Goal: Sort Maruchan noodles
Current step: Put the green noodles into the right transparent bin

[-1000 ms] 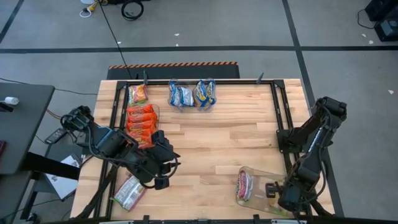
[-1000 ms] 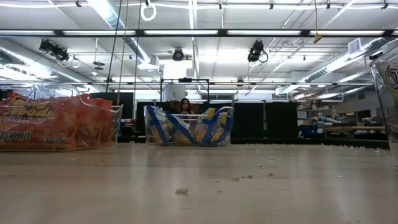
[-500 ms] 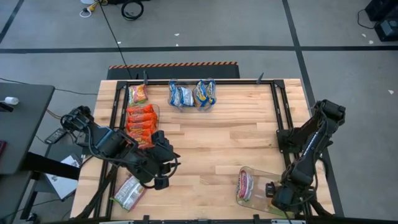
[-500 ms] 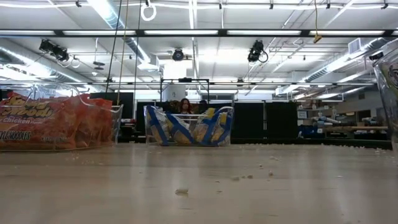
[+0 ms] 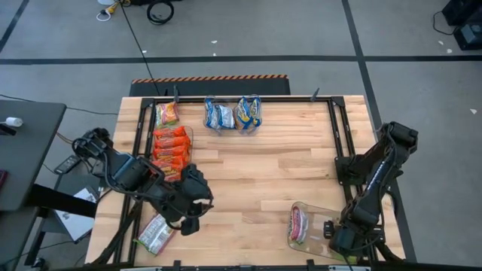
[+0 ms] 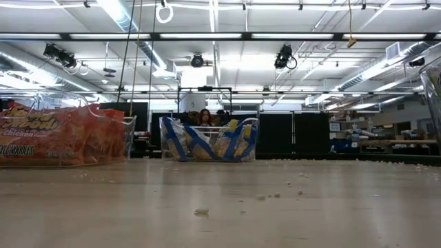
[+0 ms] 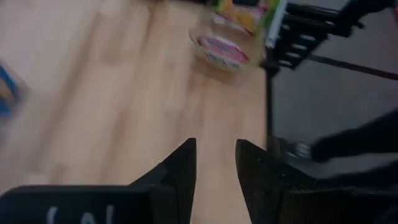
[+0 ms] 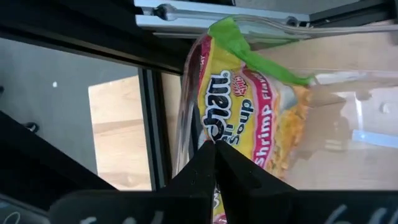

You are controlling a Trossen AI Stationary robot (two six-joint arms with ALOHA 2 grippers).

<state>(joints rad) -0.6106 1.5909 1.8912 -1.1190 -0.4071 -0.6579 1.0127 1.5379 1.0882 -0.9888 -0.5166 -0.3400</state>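
Observation:
My right gripper (image 5: 331, 229) is shut near the table's near right corner on a clear tray (image 5: 312, 214) that lies tipped, with a yellow-green and pink noodle packet (image 5: 298, 224) inside it. The right wrist view shows that packet (image 8: 249, 118) just beyond the shut fingertips (image 8: 213, 149). My left gripper (image 5: 190, 223) is open and holds nothing. It hovers near the near left corner, beside a silver-white packet (image 5: 157, 233) lying flat on the table. Orange-red packets (image 5: 169, 147) fill a tray by the left edge. My right gripper pinches the clear tray between its two fingers at the tray's end nearest the table's right edge, by its wall (image 8: 186, 134). My own fingers hide the exact place. The tray is tipped, with the packet at its end nearest the fingers.
Blue-and-yellow packets (image 5: 220, 115) (image 5: 248, 113) stand in clear trays at the far edge, and a yellow-green packet (image 5: 167, 114) lies at the far left. A black frame rail (image 5: 339, 143) runs along the right side. Bare wood (image 5: 263, 165) lies in the middle.
My left gripper has drifted a little toward the near left corner, closer to the silver-white packet, turning slightly. In the low view, the clear tray held by my right gripper has slid farther out past the picture's right edge.

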